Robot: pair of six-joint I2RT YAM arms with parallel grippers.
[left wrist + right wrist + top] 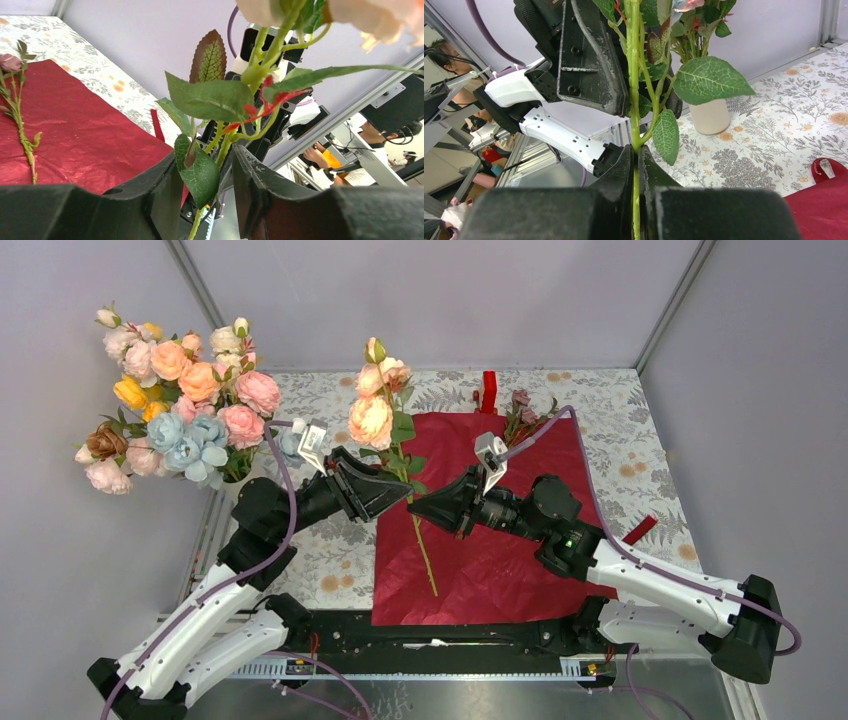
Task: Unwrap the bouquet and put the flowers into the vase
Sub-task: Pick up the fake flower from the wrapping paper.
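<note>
Paper (480,585), crinkly dark red, lies flat.

Top: high at the near edge, looking down on the whole table (650,455).
Left wrist: close, facing right.
Right wrist: close, facing left.
Shared: stem (425,555) (223,145) (634,100), all three.

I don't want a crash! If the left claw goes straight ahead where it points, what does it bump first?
The green flower stem, which stands between the fingers of the left claw. Just behind it is the right claw, pinching the same stem lower down; how close, I can't tell.
</note>
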